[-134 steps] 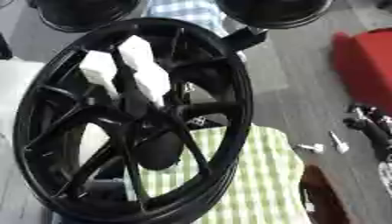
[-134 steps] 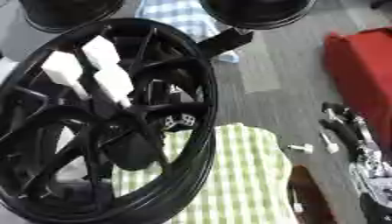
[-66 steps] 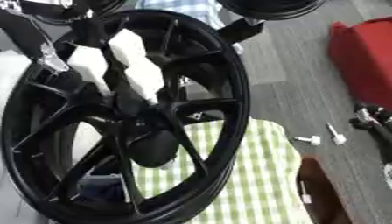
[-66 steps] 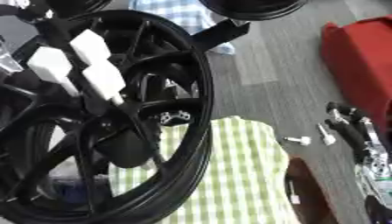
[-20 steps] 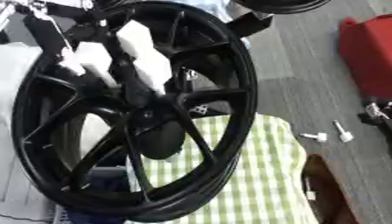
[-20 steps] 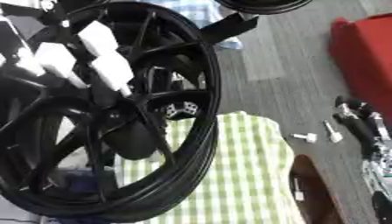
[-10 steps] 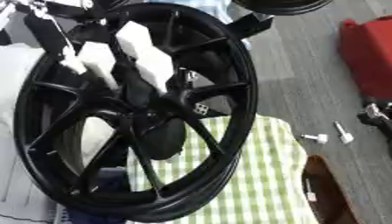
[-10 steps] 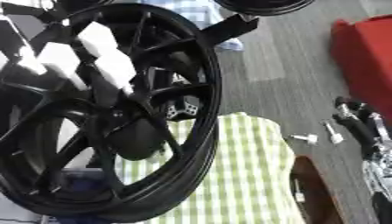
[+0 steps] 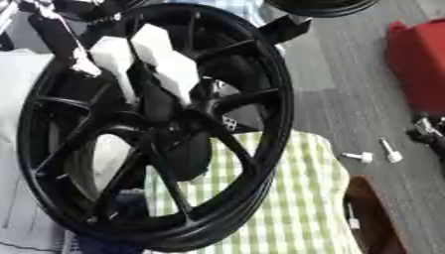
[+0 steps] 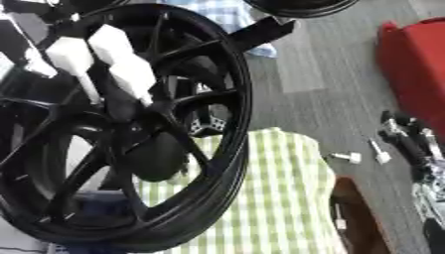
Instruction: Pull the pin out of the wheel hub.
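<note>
A large black wheel hub (image 9: pixel 260 149) stands tilted on a green-and-white checked cloth (image 9: pixel 295 213). Its spokes meet at a dark centre (image 9: pixel 178 149). Three white blocky pieces (image 9: pixel 178 74) lie over the upper spokes just above the centre; I cannot tell whether they belong to the pin or to my hand. My left hand (image 9: pixel 78 59), black with silver parts, comes in over the upper left rim beside them. My right hand (image 10: pixel 415 149) rests at the right edge, fingers relaxed, away from the wheel.
Two small white bolt-like pieces (image 9: pixel 358 157) lie on the grey surface right of the wheel. A red object (image 9: pixel 421 64) sits at the right, a brown one (image 9: pixel 374 218) at lower right. Another black wheel (image 9: pixel 322 6) shows at the top.
My left arm has come in over the upper left rim since the earliest frames. The whole picture has shifted a little; the white pieces stay on the same spokes.
</note>
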You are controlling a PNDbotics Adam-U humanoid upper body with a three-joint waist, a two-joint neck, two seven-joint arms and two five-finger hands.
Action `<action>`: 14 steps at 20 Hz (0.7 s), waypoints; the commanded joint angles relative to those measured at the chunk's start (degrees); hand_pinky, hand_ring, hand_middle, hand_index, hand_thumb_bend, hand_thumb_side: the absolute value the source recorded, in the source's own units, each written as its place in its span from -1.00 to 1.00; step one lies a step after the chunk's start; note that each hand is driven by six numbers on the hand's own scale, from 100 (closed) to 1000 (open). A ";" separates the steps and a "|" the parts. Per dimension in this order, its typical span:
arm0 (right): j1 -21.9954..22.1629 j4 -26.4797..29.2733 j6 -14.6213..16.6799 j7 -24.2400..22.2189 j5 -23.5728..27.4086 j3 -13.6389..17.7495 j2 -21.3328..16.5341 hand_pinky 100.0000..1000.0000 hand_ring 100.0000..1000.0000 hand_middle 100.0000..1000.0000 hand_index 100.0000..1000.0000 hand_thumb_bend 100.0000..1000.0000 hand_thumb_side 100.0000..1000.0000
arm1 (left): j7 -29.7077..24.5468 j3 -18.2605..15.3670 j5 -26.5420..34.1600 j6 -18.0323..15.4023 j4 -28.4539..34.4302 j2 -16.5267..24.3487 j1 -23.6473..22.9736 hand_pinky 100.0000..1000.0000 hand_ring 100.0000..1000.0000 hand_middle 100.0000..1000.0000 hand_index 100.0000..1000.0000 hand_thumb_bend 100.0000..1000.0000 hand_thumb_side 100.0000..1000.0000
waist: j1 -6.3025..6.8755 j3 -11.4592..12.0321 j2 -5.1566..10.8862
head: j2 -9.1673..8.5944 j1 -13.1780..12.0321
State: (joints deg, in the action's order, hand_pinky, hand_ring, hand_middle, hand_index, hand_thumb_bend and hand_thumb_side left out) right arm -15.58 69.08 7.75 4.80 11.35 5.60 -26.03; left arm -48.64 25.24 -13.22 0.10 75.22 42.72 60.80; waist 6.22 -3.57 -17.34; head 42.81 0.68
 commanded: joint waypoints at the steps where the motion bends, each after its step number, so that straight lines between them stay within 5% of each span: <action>1: -0.52 0.52 0.02 -0.10 0.59 0.21 -1.68 0.40 0.18 0.31 0.44 -0.68 -0.09 | 0.52 -0.64 0.50 0.85 0.17 0.82 1.24 -0.26 -0.23 -0.50 -0.32 -0.01 -1.00 | -0.25 -0.10 1.68 | 0.29 -0.08; 14: -0.35 0.28 -0.03 0.00 0.75 0.28 -1.82 0.40 0.18 0.31 0.44 -0.68 -0.09 | 1.28 -3.90 2.57 2.92 5.55 4.48 1.09 -0.34 -0.37 -0.63 -0.46 0.10 -1.00 | -0.01 0.18 2.36 | 0.39 0.16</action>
State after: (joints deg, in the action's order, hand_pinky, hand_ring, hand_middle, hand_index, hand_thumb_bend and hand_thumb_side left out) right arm -15.57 68.97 7.75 4.79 11.58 5.60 -26.03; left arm -47.43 22.71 -10.92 2.66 79.56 44.67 60.98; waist 6.54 -3.48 -16.46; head 43.23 0.71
